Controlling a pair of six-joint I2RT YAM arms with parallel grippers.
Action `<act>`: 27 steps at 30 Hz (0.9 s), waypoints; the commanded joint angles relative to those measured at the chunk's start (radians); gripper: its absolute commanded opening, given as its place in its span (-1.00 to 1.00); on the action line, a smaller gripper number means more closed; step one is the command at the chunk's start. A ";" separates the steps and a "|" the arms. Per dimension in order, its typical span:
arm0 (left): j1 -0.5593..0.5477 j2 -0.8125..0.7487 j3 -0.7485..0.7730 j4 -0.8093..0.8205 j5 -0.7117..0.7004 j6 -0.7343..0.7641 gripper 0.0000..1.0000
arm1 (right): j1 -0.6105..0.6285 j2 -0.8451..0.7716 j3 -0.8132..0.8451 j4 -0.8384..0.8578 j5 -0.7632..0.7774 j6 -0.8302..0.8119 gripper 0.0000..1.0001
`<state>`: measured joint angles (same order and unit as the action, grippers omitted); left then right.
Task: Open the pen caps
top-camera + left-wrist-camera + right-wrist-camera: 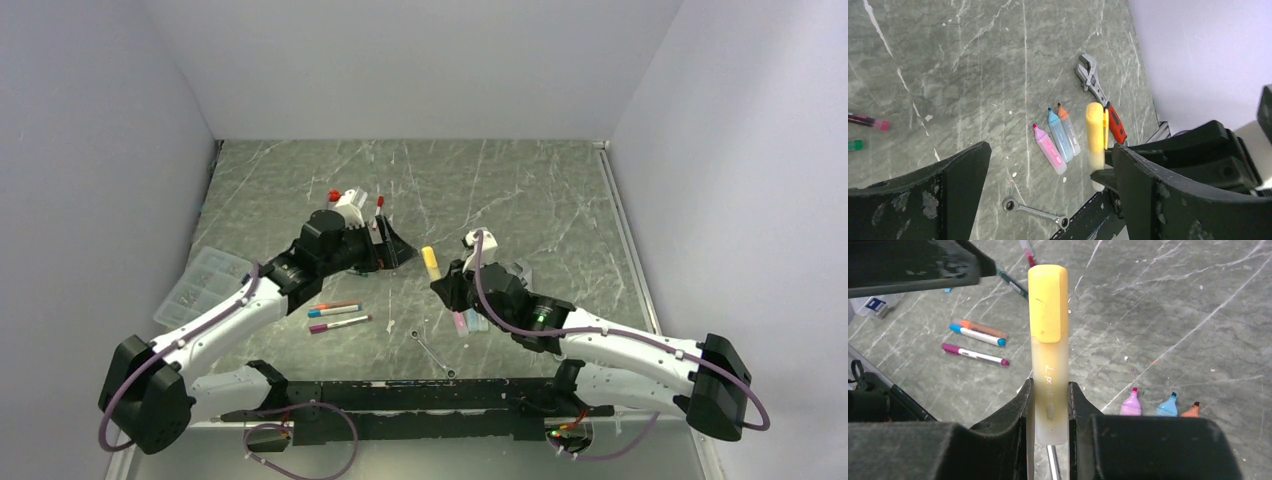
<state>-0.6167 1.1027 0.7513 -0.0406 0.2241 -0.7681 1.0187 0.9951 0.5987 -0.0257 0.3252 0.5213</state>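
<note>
My right gripper [1049,392] is shut on the pale lower barrel of a yellow highlighter [1050,375] and holds it upright above the table. Its yellow pen cap [1048,302] is on the top end. In the top view the highlighter [431,262] sticks out of the right gripper [447,280] toward the left gripper [397,250]. My left gripper [1050,150] is open and empty, with the highlighter [1095,132] just beside its right finger [1168,200]. Pink [1049,148], blue [1059,132] and orange [1068,127] highlighters lie uncapped on the table.
Several thin capped markers [335,312] lie left of centre. A silver wrench [432,352] lies near the front rail. A red-handled adjustable wrench [1100,97] lies beyond the highlighters. A clear plastic box [200,282] sits at the left edge. A small red piece [334,194] lies behind the left gripper.
</note>
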 commanded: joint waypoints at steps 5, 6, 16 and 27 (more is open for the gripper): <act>-0.071 0.108 0.107 0.050 -0.032 0.028 0.81 | 0.024 -0.043 0.017 0.010 0.059 0.007 -1.00; -0.075 0.120 0.116 0.050 -0.032 0.030 0.79 | 0.025 -0.038 0.025 0.006 0.058 0.003 -1.00; -0.090 0.178 0.133 0.115 0.021 0.026 0.44 | 0.040 -0.030 0.039 0.018 0.064 0.000 -1.00; -0.132 0.246 0.134 0.177 0.081 0.002 -0.07 | 0.053 -0.025 0.042 0.022 0.072 0.003 -1.00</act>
<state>-0.7265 1.3334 0.8440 0.0795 0.2741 -0.7658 1.0626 0.9756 0.5999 -0.0525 0.3698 0.5240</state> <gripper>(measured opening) 0.502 0.226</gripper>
